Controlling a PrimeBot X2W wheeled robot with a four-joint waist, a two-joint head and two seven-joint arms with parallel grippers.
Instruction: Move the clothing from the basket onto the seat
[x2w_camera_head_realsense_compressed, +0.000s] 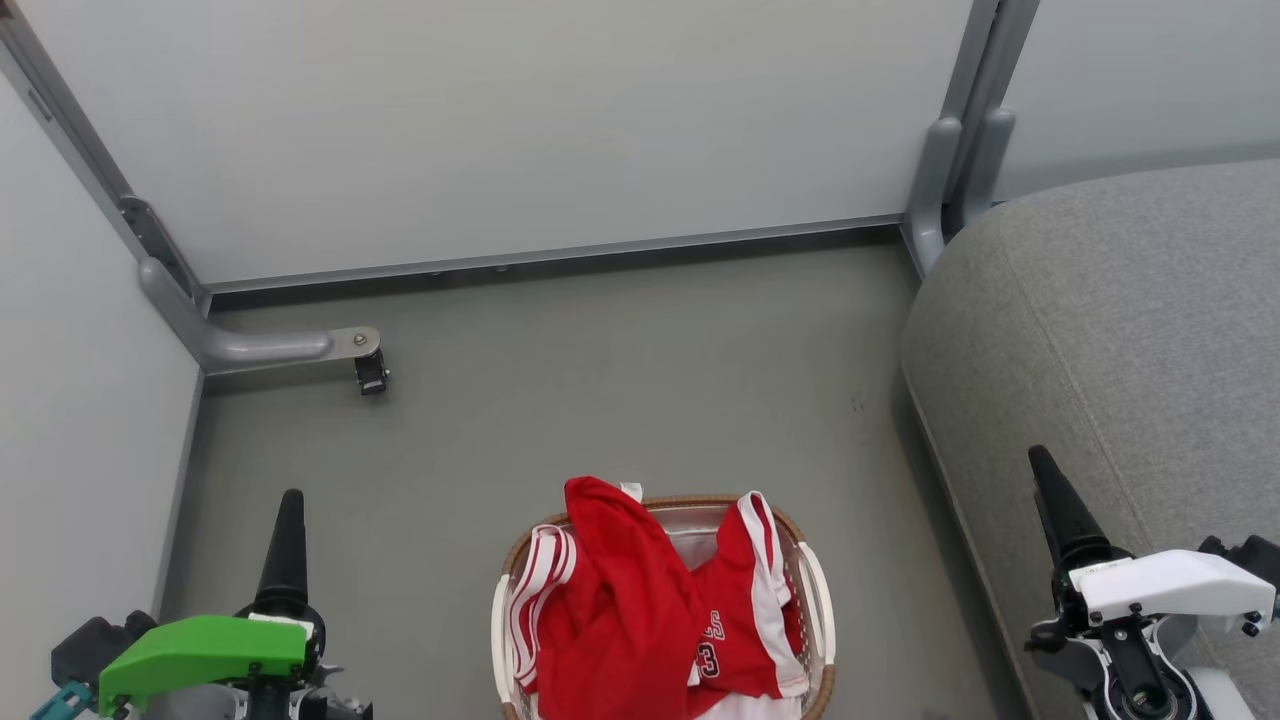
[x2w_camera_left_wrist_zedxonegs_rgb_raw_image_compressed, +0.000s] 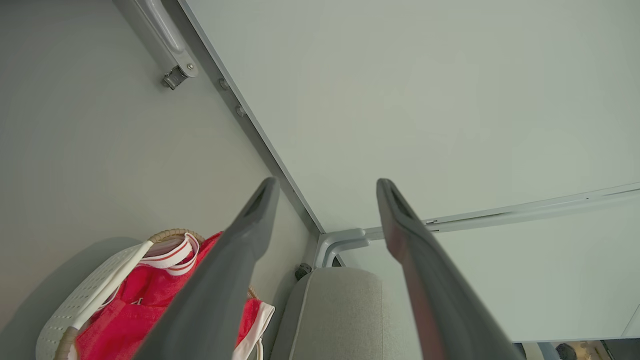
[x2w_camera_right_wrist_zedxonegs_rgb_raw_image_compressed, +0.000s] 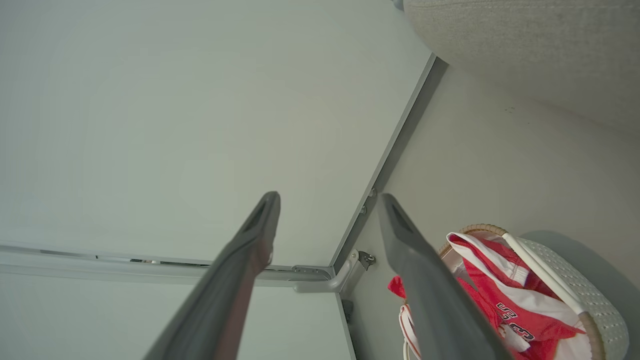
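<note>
We see red clothing (x2w_camera_head_realsense_compressed: 625, 610) with white stripes and trim; its white-outlined black print is partly folded, probably "23". White perforated basket (x2w_camera_head_realsense_compressed: 824, 600), brown woven-look rim. Grey woven seat (x2w_camera_head_realsense_compressed: 1120, 320), dull grey-green floor (x2w_camera_head_realsense_compressed: 600, 380).

Soft, even light fills all three views, bright without harsh glare; the pale wall panels (x2w_camera_head_realsense_compressed: 520, 130) look flat and slightly washed out. The head view is sharp, and a faint dark band of shadow lies on the floor (x2w_camera_head_realsense_compressed: 620, 380) along the foot of the seat (x2w_camera_head_realsense_compressed: 1130, 330). In the wrist views a soft-edged grey shadow spreads on the floor beside the basket (x2w_camera_left_wrist_zedxonegs_rgb_raw_image_compressed: 75, 305). The wide lens there slants the panel rails (x2w_camera_left_wrist_zedxonegs_rgb_raw_image_compressed: 525, 212) and stretches things toward the edges. The fingers (x2w_camera_left_wrist_zedxonegs_rgb_raw_image_compressed: 220, 280) of the left gripper (x2w_camera_left_wrist_zedxonegs_rgb_raw_image_compressed: 326, 181), close to the lens, look slightly soft, and one carries a reddish tint; the clothing (x2w_camera_right_wrist_zedxonegs_rgb_raw_image_compressed: 505, 300) is vivid, its print readable
</note>
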